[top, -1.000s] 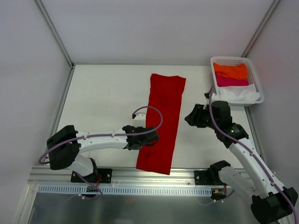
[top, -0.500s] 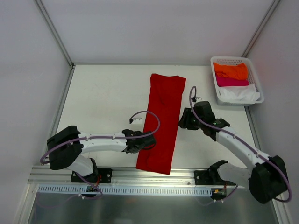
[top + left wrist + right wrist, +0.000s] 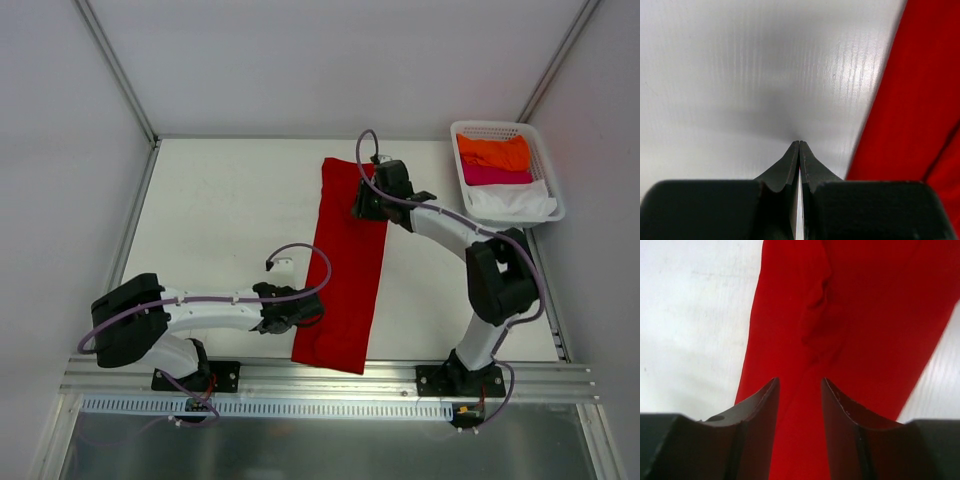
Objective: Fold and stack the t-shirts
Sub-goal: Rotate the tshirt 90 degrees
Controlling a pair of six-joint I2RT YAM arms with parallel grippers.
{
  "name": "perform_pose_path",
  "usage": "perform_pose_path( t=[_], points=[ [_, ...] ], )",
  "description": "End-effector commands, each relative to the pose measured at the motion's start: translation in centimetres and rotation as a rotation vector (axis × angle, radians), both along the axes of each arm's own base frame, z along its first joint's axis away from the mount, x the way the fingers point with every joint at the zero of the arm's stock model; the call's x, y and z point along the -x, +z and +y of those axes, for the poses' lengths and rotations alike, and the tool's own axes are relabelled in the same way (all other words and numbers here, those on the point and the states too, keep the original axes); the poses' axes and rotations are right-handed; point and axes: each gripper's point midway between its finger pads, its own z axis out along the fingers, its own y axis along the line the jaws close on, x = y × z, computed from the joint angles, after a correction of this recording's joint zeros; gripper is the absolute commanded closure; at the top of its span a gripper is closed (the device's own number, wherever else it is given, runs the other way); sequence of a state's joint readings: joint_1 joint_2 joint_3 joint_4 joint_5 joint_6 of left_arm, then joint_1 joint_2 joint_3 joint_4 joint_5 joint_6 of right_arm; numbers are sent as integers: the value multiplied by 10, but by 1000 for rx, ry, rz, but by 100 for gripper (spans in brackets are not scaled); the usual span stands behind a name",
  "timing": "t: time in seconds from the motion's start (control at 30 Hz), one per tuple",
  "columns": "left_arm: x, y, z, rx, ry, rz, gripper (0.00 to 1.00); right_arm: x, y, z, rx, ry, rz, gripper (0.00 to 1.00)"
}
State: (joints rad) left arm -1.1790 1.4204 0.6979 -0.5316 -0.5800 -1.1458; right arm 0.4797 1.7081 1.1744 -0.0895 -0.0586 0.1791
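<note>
A deep red t-shirt [image 3: 345, 260], folded into a long narrow strip, lies flat down the middle of the table. My right gripper [image 3: 360, 208] hovers over its far end, open, with red cloth [image 3: 850, 315] under the gap between the fingers [image 3: 799, 381] and nothing held. My left gripper [image 3: 300, 308] is low at the strip's left edge near the front. It is shut and empty, its tips [image 3: 799, 143] over bare table with the red shirt [image 3: 912, 100] just to their right. Orange [image 3: 492, 152], magenta [image 3: 495, 175] and white [image 3: 512, 200] t-shirts lie in the basket.
The white lattice basket [image 3: 552, 180] stands at the back right corner. Metal frame posts and pale walls close in the table on the left, back and right. A metal rail [image 3: 320, 385] with both arm bases runs along the near edge.
My right arm has swung from the table's right side to over the red shirt's far end, its jaws narrowing a little. The left gripper has drawn slightly to the front left, still shut.
</note>
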Motion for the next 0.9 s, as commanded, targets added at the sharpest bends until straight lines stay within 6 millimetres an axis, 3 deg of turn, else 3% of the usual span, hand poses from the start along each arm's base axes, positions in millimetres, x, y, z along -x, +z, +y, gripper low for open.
perform_pose_path(
  t=[0.0, 0.17, 0.2, 0.23, 0.47, 0.63, 0.73, 0.87],
  points=[
    [0, -2, 1, -4, 21, -8, 100, -30, -6, 16, 16, 23, -16, 58],
    [0, -6, -1, -21, 20, 4, 100, -58, -26, 33, 24, 37, 11, 59],
    [0, -6, -2, -20, 20, 5, 100, -68, -19, 38, 16, 35, -9, 59],
    [0, -7, -2, -23, 21, 7, 100, -70, -32, 39, 30, 35, 14, 59],
    [0, -4, 2, -12, 31, -11, 100, -88, -19, 42, 51, 28, -23, 60],
    [2, -2, 5, 4, 35, -13, 100, -83, -4, 39, 68, 44, -44, 83],
    [2, -4, 4, 3, 35, -4, 100, -70, -1, 43, 78, 79, -48, 86],
    [3, -8, -1, -11, 28, 16, 100, -52, -15, 51, 85, 125, -11, 90]
  ],
)
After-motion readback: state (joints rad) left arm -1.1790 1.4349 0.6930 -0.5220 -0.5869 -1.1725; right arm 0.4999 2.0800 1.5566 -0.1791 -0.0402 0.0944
